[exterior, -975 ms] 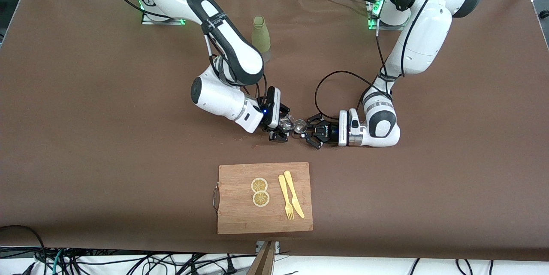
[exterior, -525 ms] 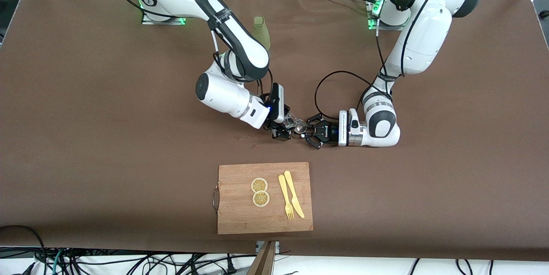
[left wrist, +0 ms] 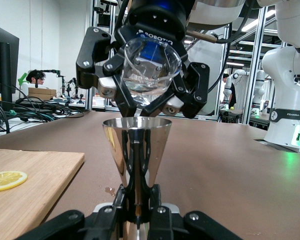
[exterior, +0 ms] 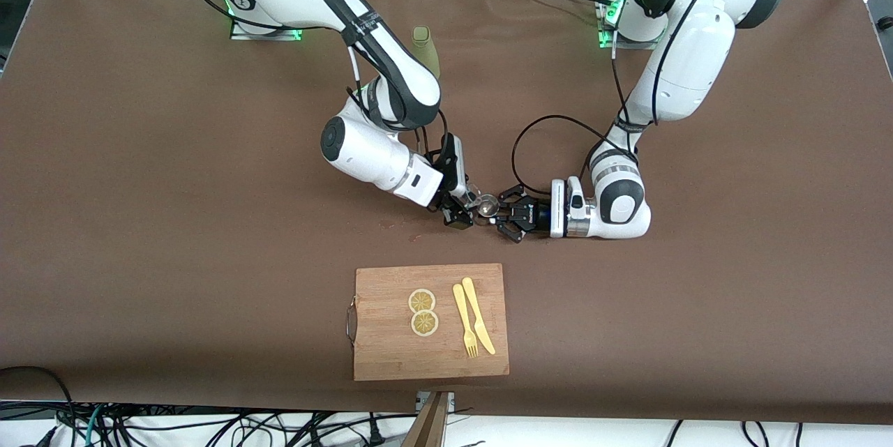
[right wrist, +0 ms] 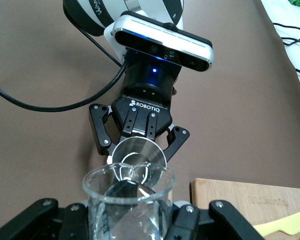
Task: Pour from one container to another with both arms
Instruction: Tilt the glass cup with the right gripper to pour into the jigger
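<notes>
Steel jigger stands clenched in your left hand over mid-bench, your right hand grasps the glass tipped above it: pouring is underway, so next tilt further, slowly.

Table cover: matt brown, cloth-like, faintly rough.
Glass: clear, glossy, smooth, held tilted in right gripper.
Metal cup: polished cone, mirror-bright, held in left gripper.
Gripper fingers: matt black, bolted, plastic-looking.
Arms: glossy white shells, smooth black bands.
Cutting board: pale wood, visible grain, satin finish; thin metal handle.
Fork and knife: pale yellow, matt, plastic or wood, unclear.
Lemon slices: yellow, dull.
Bottle: frosted green, translucent.
</notes>
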Controlling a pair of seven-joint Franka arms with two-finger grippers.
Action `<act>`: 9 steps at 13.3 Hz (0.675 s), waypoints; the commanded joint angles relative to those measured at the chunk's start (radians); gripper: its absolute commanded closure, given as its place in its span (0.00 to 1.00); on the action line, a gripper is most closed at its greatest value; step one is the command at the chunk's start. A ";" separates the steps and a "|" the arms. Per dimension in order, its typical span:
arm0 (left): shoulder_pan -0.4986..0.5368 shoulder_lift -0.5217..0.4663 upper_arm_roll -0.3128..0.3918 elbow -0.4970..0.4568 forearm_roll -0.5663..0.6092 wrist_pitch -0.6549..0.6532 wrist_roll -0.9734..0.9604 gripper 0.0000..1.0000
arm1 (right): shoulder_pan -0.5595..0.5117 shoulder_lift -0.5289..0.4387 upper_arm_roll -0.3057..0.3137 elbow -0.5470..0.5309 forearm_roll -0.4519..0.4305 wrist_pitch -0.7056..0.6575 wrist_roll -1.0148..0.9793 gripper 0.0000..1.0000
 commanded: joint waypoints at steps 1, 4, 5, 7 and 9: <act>-0.013 -0.017 -0.002 -0.008 -0.026 0.029 0.038 1.00 | 0.013 -0.018 -0.009 -0.015 -0.057 0.054 0.021 1.00; -0.013 -0.017 -0.002 -0.008 -0.024 0.029 0.041 1.00 | 0.025 -0.018 -0.009 -0.015 -0.085 0.077 0.021 1.00; -0.013 -0.017 -0.002 -0.008 -0.023 0.029 0.043 1.00 | 0.027 -0.016 -0.011 -0.013 -0.087 0.079 0.021 1.00; -0.013 -0.017 -0.002 -0.008 -0.021 0.029 0.043 1.00 | 0.033 -0.015 -0.011 -0.013 -0.088 0.097 0.019 1.00; -0.015 -0.017 -0.002 -0.002 -0.020 0.029 0.043 1.00 | 0.036 -0.015 -0.009 -0.013 -0.132 0.128 0.021 1.00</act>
